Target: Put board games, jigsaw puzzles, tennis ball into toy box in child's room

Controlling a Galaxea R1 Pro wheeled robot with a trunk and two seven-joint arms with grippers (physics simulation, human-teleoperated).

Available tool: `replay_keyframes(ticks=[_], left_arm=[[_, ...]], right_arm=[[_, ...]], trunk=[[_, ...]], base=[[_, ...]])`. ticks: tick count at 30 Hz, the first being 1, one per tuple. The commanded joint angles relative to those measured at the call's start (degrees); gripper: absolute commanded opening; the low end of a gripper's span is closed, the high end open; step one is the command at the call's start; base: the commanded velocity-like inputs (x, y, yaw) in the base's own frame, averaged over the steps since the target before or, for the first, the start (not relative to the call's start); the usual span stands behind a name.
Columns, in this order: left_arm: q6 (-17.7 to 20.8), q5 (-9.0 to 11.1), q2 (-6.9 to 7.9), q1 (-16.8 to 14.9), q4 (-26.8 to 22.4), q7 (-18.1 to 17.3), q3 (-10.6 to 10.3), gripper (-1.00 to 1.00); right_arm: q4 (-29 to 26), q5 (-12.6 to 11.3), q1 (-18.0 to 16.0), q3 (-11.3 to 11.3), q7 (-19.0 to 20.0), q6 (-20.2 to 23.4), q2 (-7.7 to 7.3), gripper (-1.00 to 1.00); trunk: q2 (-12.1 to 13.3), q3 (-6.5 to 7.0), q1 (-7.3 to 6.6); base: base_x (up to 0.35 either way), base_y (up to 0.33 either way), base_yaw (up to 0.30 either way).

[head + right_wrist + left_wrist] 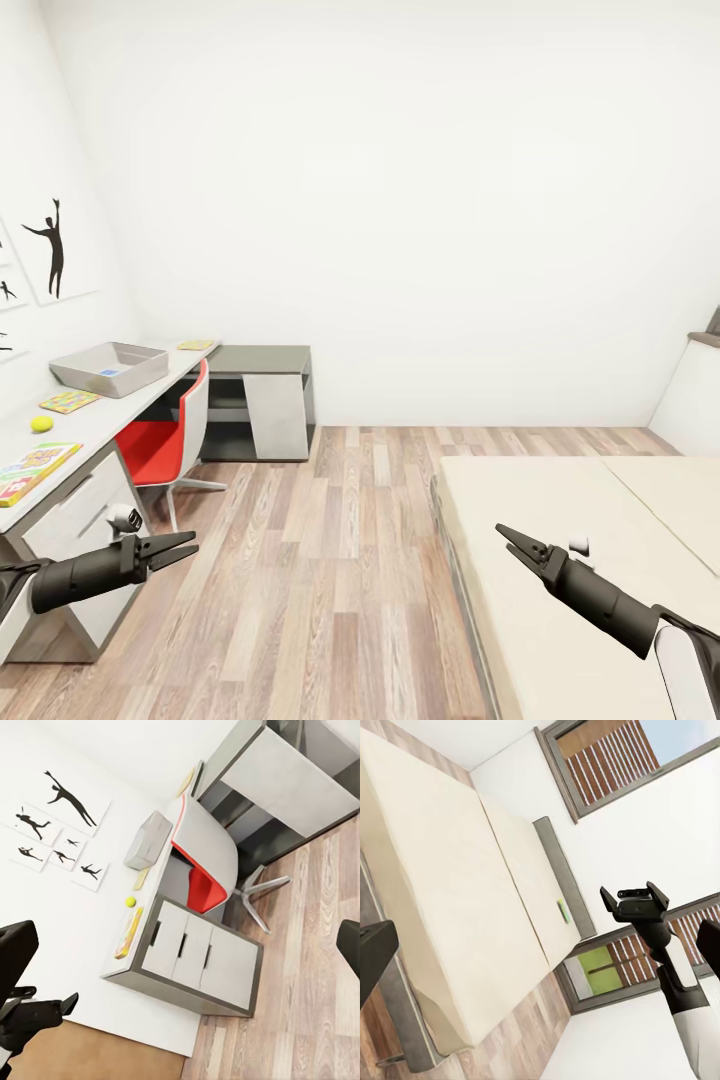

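Observation:
The light grey toy box (110, 368) (148, 840) stands on the table (100, 420) at the left, with something blue inside it. On the table lie a jigsaw puzzle (68, 401), a second jigsaw puzzle (196, 345) at the far end, the tennis ball (41, 424) (130, 901) and a board game (30, 470) (129, 933). A green board game (563, 911) rests on the bed (580, 560) near the headboard. My left gripper (172, 550) hangs open over the floor beside the desk drawers. Over the bed's near edge, my right gripper (512, 538) (628, 891) is open and empty.
A red swivel chair (160, 440) is tucked under the table. A lower dark grey cabinet (262, 395) joins the table's far end. Wood-plank floor (340, 560) runs between table and bed. Dancer pictures (52, 245) hang above the table. Windows (607, 765) stand behind the headboard.

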Motion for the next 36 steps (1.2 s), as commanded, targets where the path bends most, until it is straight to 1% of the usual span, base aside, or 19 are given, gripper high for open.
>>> replay_keyframes(ticks=[1, 8, 14, 36], left_arm=[[0.60, 0.11, 0.01, -0.05, 0.00, -0.13, -0.02, 1.00], [0.58, 0.11, -0.01, -0.05, -0.01, -0.12, -0.02, 1.00], [0.57, 0.11, -0.01, -0.05, -0.03, -0.12, -0.02, 1.00], [0.56, 0.11, -0.01, -0.05, -0.23, -0.12, -0.02, 1.00]], right_arm=[[-0.01, 0.12, -0.06, -0.07, 0.23, 0.24, 0.01, 1.00], [-0.01, 0.12, -0.06, -0.06, 0.23, 0.24, 0.03, 1.00], [-0.01, 0.12, -0.06, -0.06, 0.23, 0.24, 0.01, 1.00], [-0.07, 0.12, -0.06, -0.12, 0.32, 0.25, -0.04, 1.00]], trunk=[[-0.13, -0.14, 0.04], [-0.13, -0.14, 0.04], [-0.13, -0.14, 0.04], [-0.13, -0.14, 0.04]], base=[[-0.001, -0.022, 0.000], [-0.001, -0.039, 0.000], [0.000, -0.165, 0.000], [0.000, -0.275, 0.000]])
